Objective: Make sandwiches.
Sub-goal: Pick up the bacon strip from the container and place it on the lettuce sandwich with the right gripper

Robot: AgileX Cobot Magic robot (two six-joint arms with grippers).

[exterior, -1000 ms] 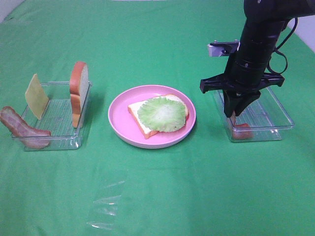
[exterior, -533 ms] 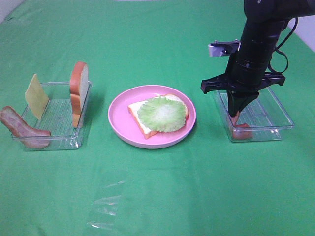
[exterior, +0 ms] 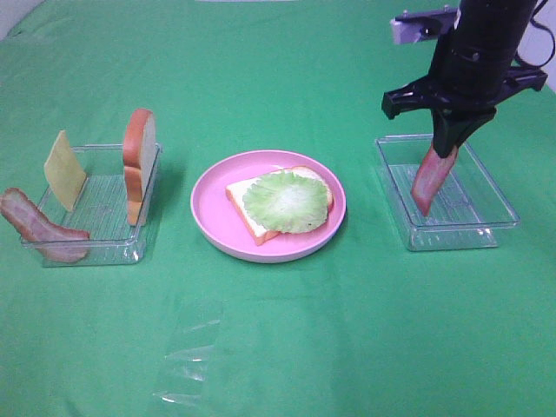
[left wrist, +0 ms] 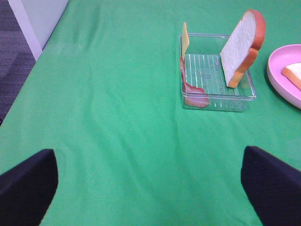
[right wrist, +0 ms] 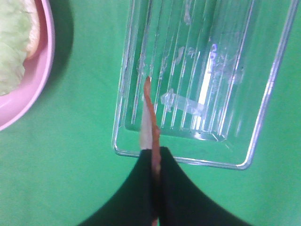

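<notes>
The right pincer is clenching a reddish toy bacon strip by its top end, dangling it over the clear plastic tray right of the round pink plate. On that plate, a green lettuce leaf is lying atop a white bread slice. The left pincer is hanging released over the green table, left of the plate.

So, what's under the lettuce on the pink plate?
A bread slice lying on the plate, only its edges showing around the lettuce; its middle is covered.
</notes>
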